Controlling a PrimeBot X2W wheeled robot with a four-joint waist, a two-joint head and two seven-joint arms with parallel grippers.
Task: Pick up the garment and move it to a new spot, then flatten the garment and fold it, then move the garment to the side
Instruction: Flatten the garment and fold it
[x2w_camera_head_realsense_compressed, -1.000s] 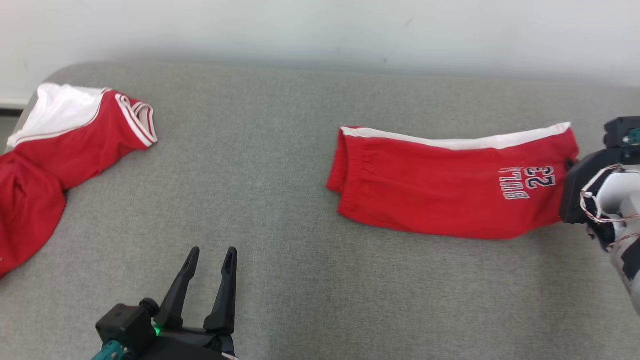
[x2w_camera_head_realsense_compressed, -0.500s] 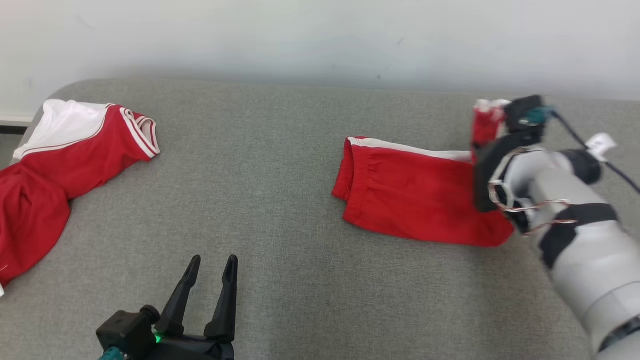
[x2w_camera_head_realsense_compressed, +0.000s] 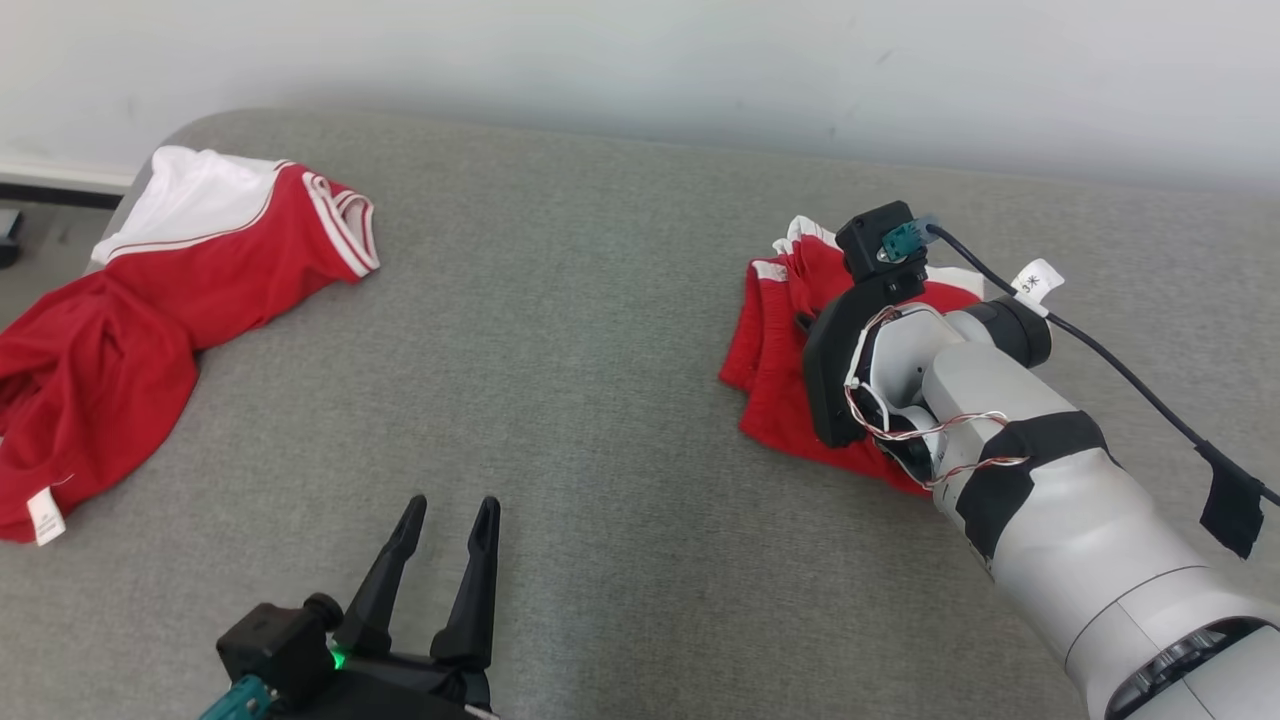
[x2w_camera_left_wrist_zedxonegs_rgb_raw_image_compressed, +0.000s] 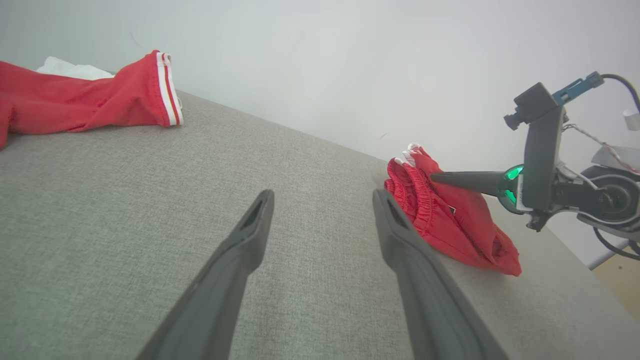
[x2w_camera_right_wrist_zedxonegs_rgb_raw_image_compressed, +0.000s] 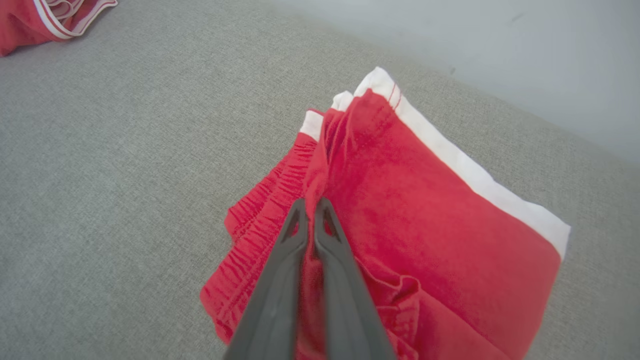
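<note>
Clamped on the red shorts (x2w_camera_head_realsense_compressed: 765, 350), the right gripper (x2w_camera_right_wrist_zedxonegs_rgb_raw_image_compressed: 311, 204) has just swung their leg end over the waistband, doubling them at the right of the worktop (x2w_camera_head_realsense_compressed: 600, 380); the left gripper (x2w_camera_head_realsense_compressed: 447, 512) idles open.

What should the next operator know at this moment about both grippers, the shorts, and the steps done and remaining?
Right gripper: shut on a fold of the red shorts, low over them.
Left gripper: open, empty, above the grey surface, near side.
Shorts: right part of the surface, leg end laid over the waistband end, top layer bunched.
Red and white jersey: far left, crumpled.
Done: fold over.
Left: release, smooth the layers, move the shorts aside.
</note>
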